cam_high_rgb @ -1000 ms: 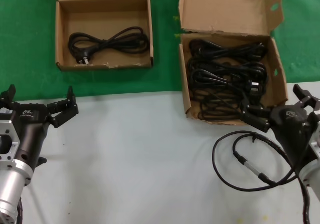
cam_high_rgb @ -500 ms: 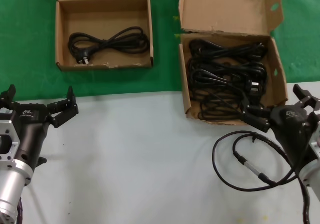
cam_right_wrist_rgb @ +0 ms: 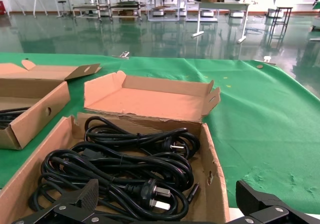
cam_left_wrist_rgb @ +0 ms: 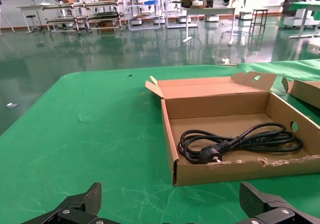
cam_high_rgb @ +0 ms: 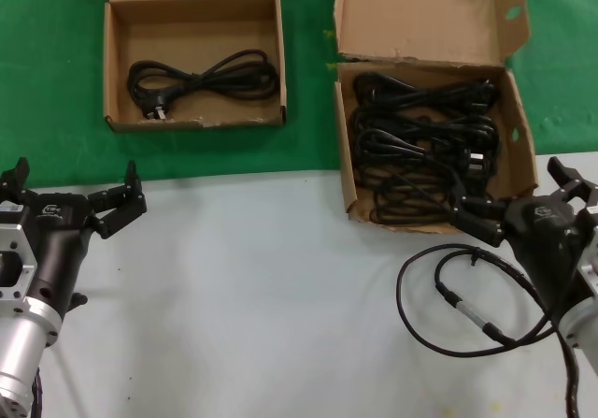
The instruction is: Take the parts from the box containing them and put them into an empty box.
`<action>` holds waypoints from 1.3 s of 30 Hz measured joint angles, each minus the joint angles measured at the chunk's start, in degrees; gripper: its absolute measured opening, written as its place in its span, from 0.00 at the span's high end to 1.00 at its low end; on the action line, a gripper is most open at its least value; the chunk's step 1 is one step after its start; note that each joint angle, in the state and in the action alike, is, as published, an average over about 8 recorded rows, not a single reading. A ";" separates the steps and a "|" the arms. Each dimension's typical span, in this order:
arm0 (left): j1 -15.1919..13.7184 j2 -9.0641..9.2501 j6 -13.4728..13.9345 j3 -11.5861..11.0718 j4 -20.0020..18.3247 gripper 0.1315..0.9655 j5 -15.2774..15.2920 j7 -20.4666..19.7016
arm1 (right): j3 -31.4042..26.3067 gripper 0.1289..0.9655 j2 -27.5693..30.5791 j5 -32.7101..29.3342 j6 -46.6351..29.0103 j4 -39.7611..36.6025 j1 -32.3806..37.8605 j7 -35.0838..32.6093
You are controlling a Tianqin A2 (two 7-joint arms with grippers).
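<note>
The box with the tall notched lid [cam_high_rgb: 344, 156] holds several coiled black power cords [cam_high_rgb: 420, 147]; they also show in the right wrist view [cam_right_wrist_rgb: 125, 169], plugs with metal pins up. The low box with the frayed rim [cam_high_rgb: 196, 121] holds one coiled cord [cam_high_rgb: 201, 79], which also shows in the left wrist view [cam_left_wrist_rgb: 235, 144]. My right gripper [cam_high_rgb: 519, 198] is open and empty at the full box's near right corner, its fingers over the near end of the cords [cam_right_wrist_rgb: 167, 194]. My left gripper [cam_high_rgb: 73, 186] is open and empty over the table's left, well short of the low box [cam_left_wrist_rgb: 171, 199].
A thin black cable with a silver inline connector [cam_high_rgb: 464, 308] loops on the pale table [cam_high_rgb: 262, 296] beside my right arm. The low box stands on a green cloth [cam_high_rgb: 47, 81] at the far side and the full box straddles the cloth's near edge, a gap between them.
</note>
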 joint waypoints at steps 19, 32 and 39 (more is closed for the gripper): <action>0.00 0.00 0.00 0.00 0.00 0.00 0.00 0.00 | 0.00 0.00 0.00 0.00 0.00 0.00 0.00 0.00; 0.00 0.00 0.00 0.00 0.00 0.00 0.00 0.00 | 0.00 0.00 0.00 0.00 0.00 0.00 0.00 0.00; 0.00 0.00 0.00 0.00 0.00 0.00 0.00 0.00 | 0.00 0.00 0.00 0.00 0.00 0.00 0.00 0.00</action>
